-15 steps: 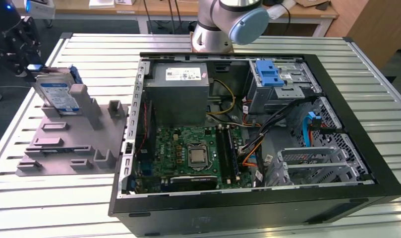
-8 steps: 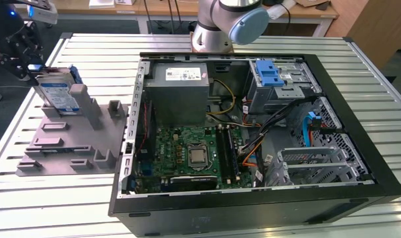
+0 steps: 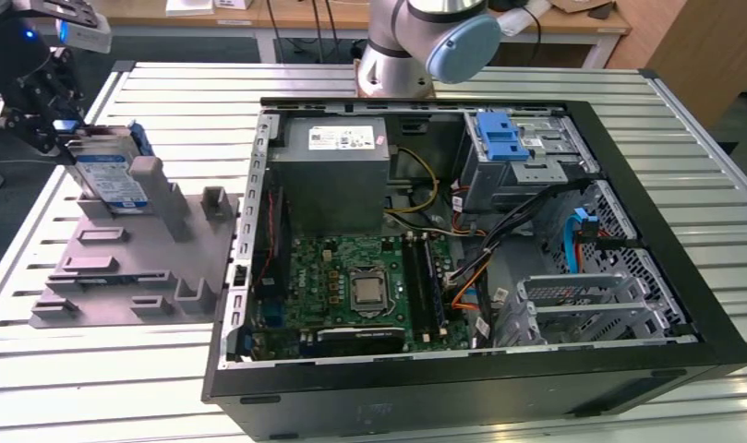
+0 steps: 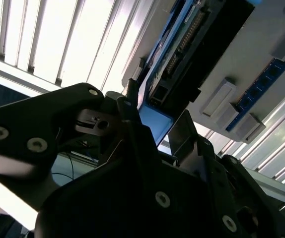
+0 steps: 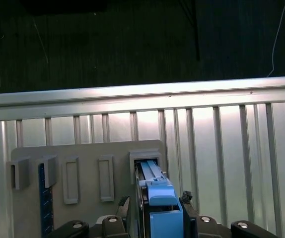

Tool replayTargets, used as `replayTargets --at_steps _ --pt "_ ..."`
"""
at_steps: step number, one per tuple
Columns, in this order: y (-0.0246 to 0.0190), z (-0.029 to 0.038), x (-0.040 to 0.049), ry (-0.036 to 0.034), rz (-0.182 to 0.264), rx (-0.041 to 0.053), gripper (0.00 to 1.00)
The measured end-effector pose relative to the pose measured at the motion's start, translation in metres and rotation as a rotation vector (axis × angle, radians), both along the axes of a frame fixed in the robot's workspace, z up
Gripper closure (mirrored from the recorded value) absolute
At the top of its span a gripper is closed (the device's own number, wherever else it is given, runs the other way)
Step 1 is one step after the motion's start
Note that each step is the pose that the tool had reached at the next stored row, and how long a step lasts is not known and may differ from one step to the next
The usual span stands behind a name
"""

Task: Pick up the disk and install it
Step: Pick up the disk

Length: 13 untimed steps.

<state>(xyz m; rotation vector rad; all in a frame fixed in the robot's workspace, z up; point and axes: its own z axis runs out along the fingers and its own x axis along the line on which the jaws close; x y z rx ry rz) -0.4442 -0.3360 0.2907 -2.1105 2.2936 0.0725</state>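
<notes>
The disk (image 3: 108,175) is a flat silver-grey hard drive with a white-and-blue label, framed by a blue plastic carrier. It stands upright on one edge in a slot of a grey moulded holder (image 3: 126,268). The holder lies on a slatted metal table (image 3: 102,388), by the table's edge on the exterior view's left. The slot is at the holder's far corner, on the side away from an open black computer case (image 3: 472,397) that fills the middle of the table.

In the first wrist view the disk (image 5: 157,198) shows edge-on, its blue carrier uppermost, rising out of the holder (image 5: 83,153). In the second wrist view the carrier's blue end and the drive's dark connector side (image 4: 182,54) sit just beyond the claw's black body.

The arm (image 3: 410,37) is mounted at the table's far edge, behind the case. Its upper links leave the top of the exterior view, and its wrist comes back in at the far corner on that view's left.

There the gripper (image 3: 75,138) meets the disk's upper end. In the first wrist view the gripper (image 5: 156,202) straddles that end closely. It cannot be told whether the claw is pinching the disk or only spread around it.
</notes>
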Motion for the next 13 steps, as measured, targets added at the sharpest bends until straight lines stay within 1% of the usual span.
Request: replayTargets --at_steps 2,3,7,10,13 --pt "0.0 -0.0002 0.0 -0.0003 0.0 0.0001 0.48" --pt "0.0 -0.0002 0.0 -0.0003 0.0 0.0001 0.55" --pt "0.0 -0.0002 -0.0001 -0.0012 0.011 0.0001 0.55" --pt "0.0 0.0005 -0.0009 -0.0059 0.018 0.0001 0.55" --pt "0.0 0.0034 -0.0012 -0.0101 0.022 -0.0004 0.55"
